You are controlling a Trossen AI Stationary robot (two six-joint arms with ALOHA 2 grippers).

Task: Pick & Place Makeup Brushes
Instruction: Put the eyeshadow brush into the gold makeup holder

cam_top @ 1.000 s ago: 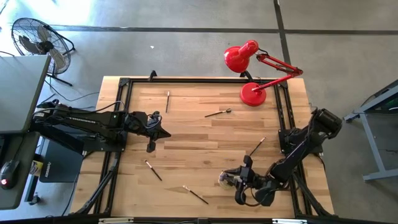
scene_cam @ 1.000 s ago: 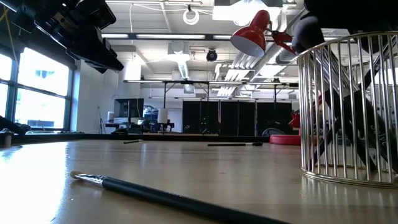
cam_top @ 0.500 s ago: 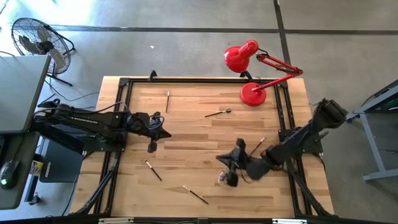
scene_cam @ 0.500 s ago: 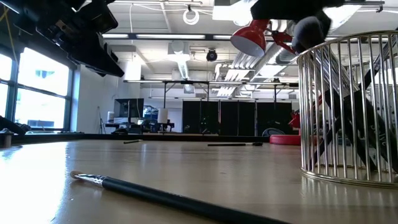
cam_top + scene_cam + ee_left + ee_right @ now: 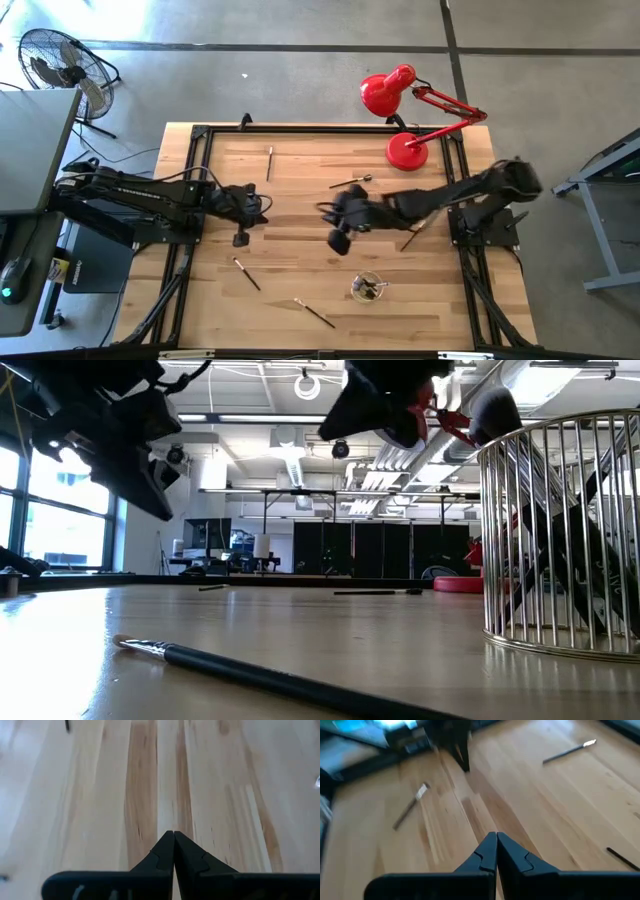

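Overhead and table-level views of a wooden table (image 5: 300, 200) in a dark frame, with a red desk lamp (image 5: 405, 105) standing at its 1 o'clock corner. The right gripper (image 5: 338, 240) hangs over the middle of the table, its two fingers (image 5: 492, 855) pressed together and holding nothing; the right arm reaches in from 3 o'clock. The left gripper (image 5: 240, 238) hovers over the table's 9 o'clock side, fingers (image 5: 173, 855) likewise closed on nothing, above bare planks. Makeup brushes lie scattered and apart from both grippers: one brush (image 5: 269, 163) near the 11 o'clock edge, a second brush (image 5: 351, 182) just toward 12 o'clock from the right gripper, a third brush (image 5: 413, 237) partly under the right arm at 3 o'clock, a fourth brush (image 5: 246, 273) at 7 o'clock, and a dark-handled fifth brush (image 5: 314, 313) at 6 o'clock, which also lies across the foreground of the low view. A round wire basket (image 5: 367, 288) stands at 5 o'clock of the table's centre with something dark inside; what it holds cannot be told. A floor fan (image 5: 60, 65) stands off the table beyond the 10 o'clock corner.
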